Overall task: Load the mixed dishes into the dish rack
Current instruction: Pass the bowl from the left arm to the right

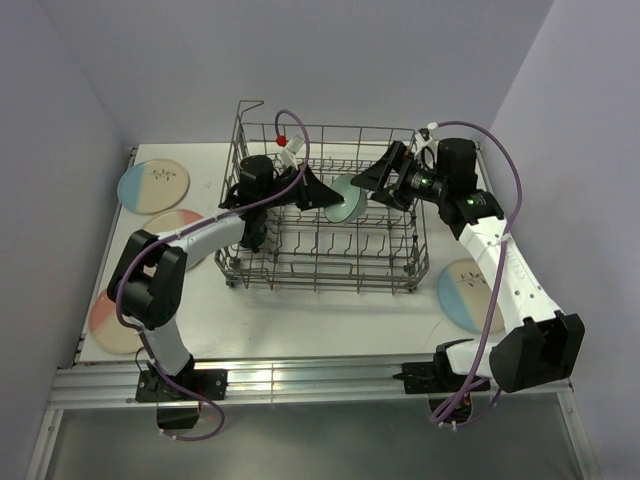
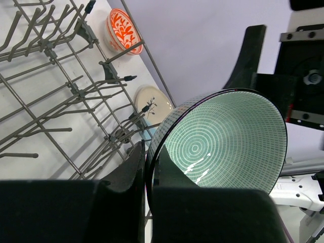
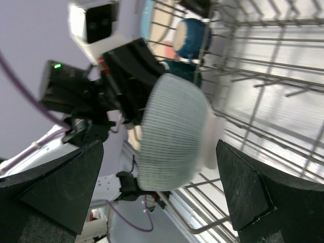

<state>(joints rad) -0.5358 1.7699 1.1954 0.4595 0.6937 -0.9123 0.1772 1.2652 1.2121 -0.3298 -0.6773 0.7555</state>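
Left gripper (image 1: 316,190): we see it pinched almost closed on the rim of the pale green bowl (image 1: 345,200). It holds the bowl on edge over the tines near the middle of the dish rack (image 1: 320,286). Right gripper (image 1: 378,183): spread wide and empty, it faces the bowl's ribbed outside, with both fingers clear of it. We note an orange-red bowl (image 2: 123,31) on the table beyond the rack wall, and a cream-and-blue plate (image 1: 468,293) to the right of the rack.

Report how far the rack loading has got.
Done: a blue cup and a dark green cup seated in the dish rack. In hand: left gripper pinches the pale green bowl above it; right gripper stands open, facing it. Left: four plates and the orange-red bowl outside.
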